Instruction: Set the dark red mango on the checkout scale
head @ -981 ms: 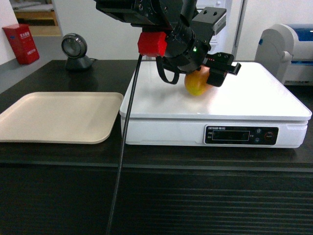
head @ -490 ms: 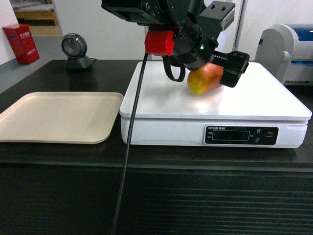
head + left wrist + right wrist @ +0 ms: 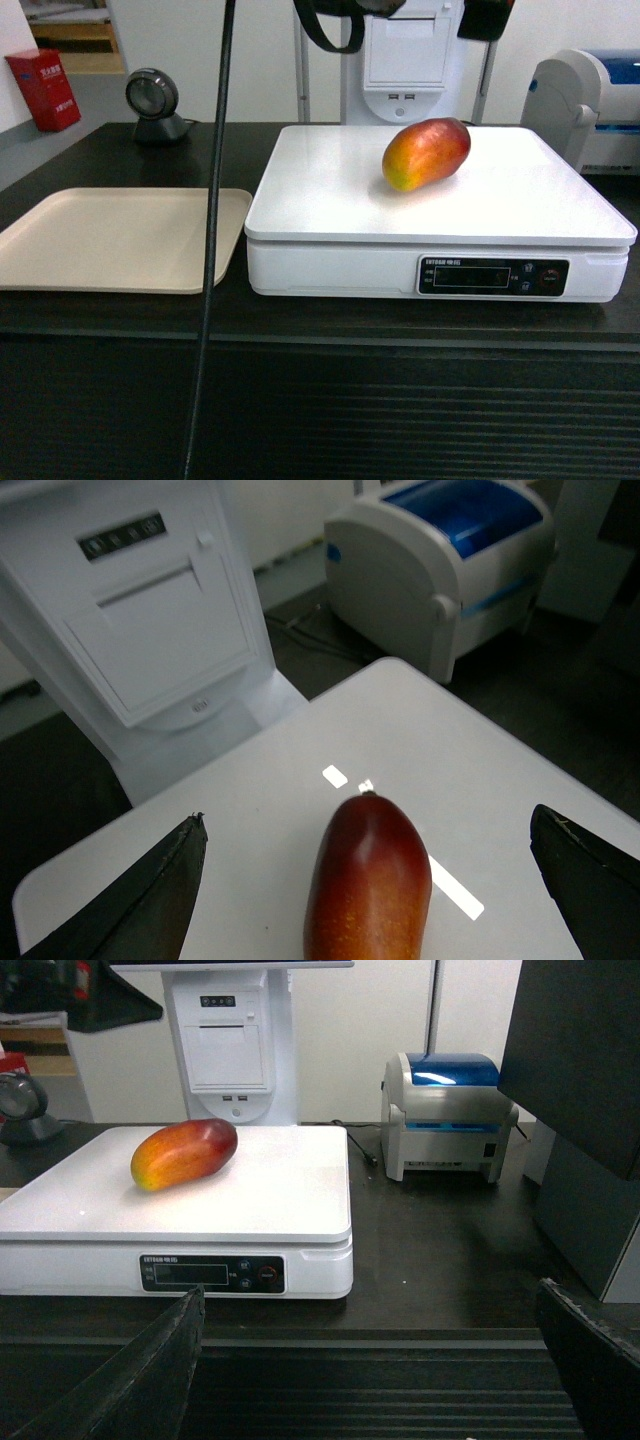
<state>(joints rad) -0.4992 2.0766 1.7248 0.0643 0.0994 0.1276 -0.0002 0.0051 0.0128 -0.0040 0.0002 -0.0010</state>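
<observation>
A flat beige plastic tray (image 3: 120, 238) lies on the worktop. Behind it stands a round grey barcode scanner (image 3: 153, 100), near a red box (image 3: 44, 88). A white-and-blue label printer (image 3: 447, 1115) sits far right.

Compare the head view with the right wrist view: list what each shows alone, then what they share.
Only the head view clearly shows the beige tray left of the scale, the red box and a black cable hanging down. Only the right wrist view shows its own open right gripper low before the checkout. Both show the dark red mango lying free on the scale, the barcode scanner and the blue-lidded printer.
</observation>
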